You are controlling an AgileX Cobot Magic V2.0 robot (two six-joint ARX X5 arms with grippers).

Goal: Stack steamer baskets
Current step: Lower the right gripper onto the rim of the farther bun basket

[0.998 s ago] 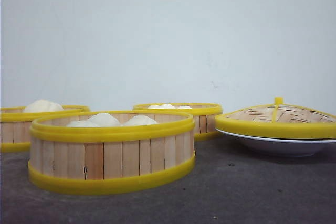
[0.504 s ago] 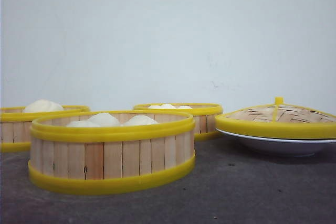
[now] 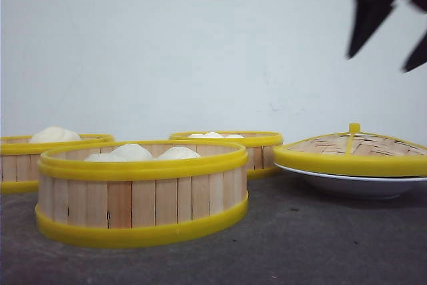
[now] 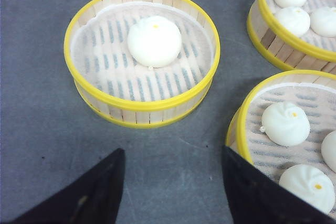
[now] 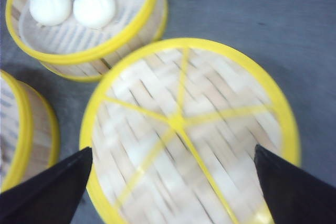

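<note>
Three steamer baskets stand apart on the grey table. The nearest one holds several white buns. A second basket sits at the far left, a third behind the middle. In the left wrist view my left gripper hangs open over bare table. It is between the one-bun basket and the near basket, whose rim lies beside one finger. The back basket shows at a corner. My right gripper is open, high above a woven lid.
The woven lid with yellow rim and knob rests on a shallow white plate at the right. A plain white wall closes the back. The right wrist view also shows a basket with buns beside the lid.
The right gripper has come into the front view at the top right, where nothing showed before. Baskets, lid and plate have not moved.
</note>
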